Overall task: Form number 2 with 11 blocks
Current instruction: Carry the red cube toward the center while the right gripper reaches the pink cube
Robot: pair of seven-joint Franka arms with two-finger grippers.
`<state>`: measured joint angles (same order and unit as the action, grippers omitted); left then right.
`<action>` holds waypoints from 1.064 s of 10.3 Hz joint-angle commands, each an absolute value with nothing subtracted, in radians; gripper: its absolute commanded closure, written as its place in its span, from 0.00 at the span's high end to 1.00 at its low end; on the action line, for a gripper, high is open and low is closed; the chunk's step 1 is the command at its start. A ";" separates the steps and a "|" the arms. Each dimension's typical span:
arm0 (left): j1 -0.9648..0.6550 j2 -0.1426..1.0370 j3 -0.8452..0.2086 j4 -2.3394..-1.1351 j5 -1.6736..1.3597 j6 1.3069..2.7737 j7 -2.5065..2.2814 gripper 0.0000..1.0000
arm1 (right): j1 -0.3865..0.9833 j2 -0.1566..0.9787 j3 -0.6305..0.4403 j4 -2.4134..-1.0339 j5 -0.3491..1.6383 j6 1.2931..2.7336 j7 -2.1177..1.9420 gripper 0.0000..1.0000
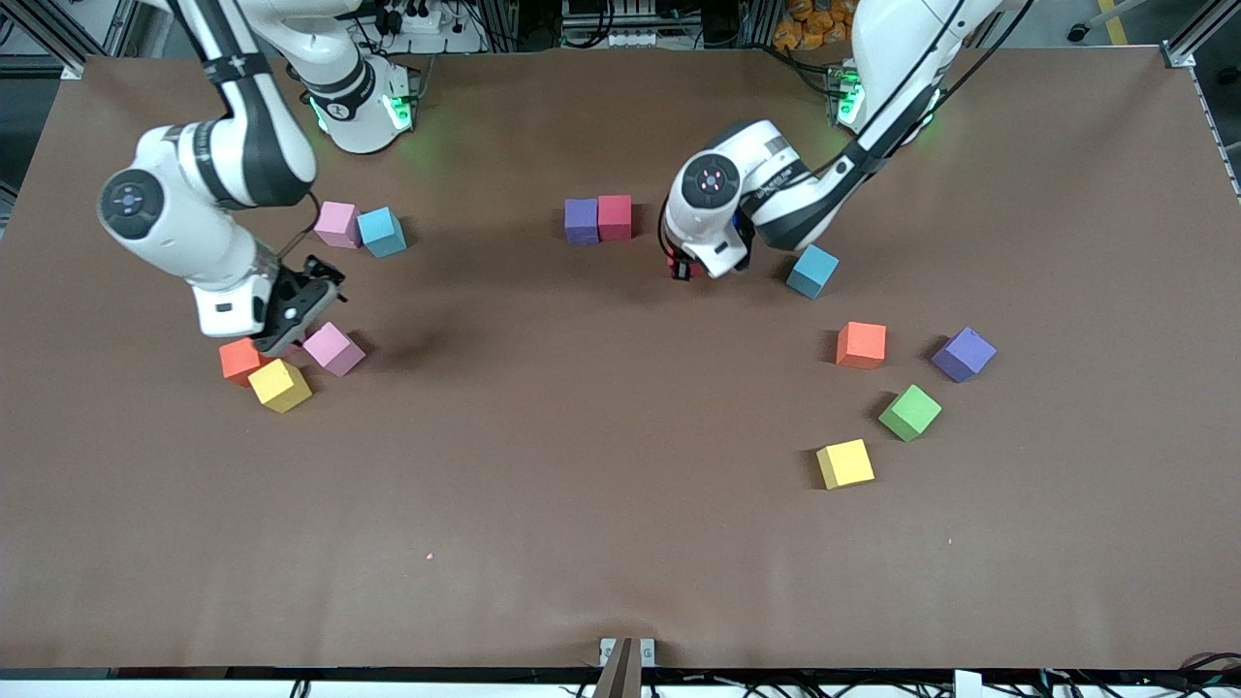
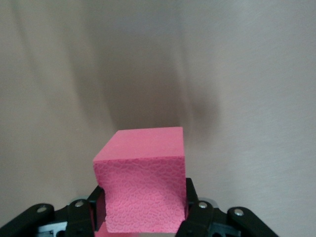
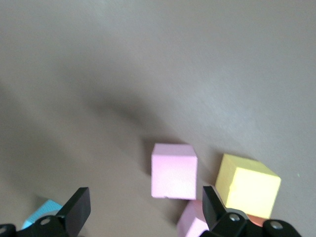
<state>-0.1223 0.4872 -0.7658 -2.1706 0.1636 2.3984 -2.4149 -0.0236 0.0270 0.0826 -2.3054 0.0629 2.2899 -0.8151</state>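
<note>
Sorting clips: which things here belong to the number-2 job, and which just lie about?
Job: purple blocks, red block, pink blocks, yellow blocks, orange blocks, green block, held red block in fingers of left gripper.
Lying about: two blue blocks.

A brown worktop (image 1: 620, 504) carries loose foam cubes. Near its middle, toward the robots' bases, a purple cube (image 1: 581, 220) and a red cube (image 1: 615, 216) sit touching side by side; this pair serves as the landmark.

From the pair toward the right arm's end, a pink cube (image 1: 336, 224) and a light-blue cube (image 1: 381, 232) touch. Nearer the front camera than those lie an orange cube (image 1: 238, 360), a yellow cube (image 1: 279, 385) and another pink cube (image 1: 334, 349), clustered close.

From the pair toward the left arm's end lies a second light-blue cube (image 1: 811, 270). Nearer the camera still are an orange cube (image 1: 861, 344), a purple cube (image 1: 963, 354), a green cube (image 1: 909, 412) and a yellow cube (image 1: 844, 463), each apart.
</note>
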 commanded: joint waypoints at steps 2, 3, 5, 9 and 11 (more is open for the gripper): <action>-0.120 0.406 -0.807 -2.284 0.152 2.497 -2.477 0.44 | -0.140 0.138 0.098 -2.302 0.049 2.374 -0.891 1.00; -0.121 0.408 -0.808 -2.305 0.152 2.537 -2.477 0.44 | -0.140 0.162 0.100 -2.303 0.058 2.379 -0.888 1.00; -0.149 0.443 -0.807 -2.307 0.158 2.582 -2.479 0.44 | -0.135 0.210 0.106 -2.306 0.099 2.382 -0.879 1.00; -0.176 0.456 -0.804 -2.298 0.156 2.599 -2.480 0.43 | -0.123 0.248 0.109 -2.312 0.120 2.417 -0.848 1.00; -0.187 0.479 -0.801 -2.281 0.158 2.602 -2.505 0.43 | -0.121 0.287 0.109 -2.316 0.120 2.476 -0.850 1.00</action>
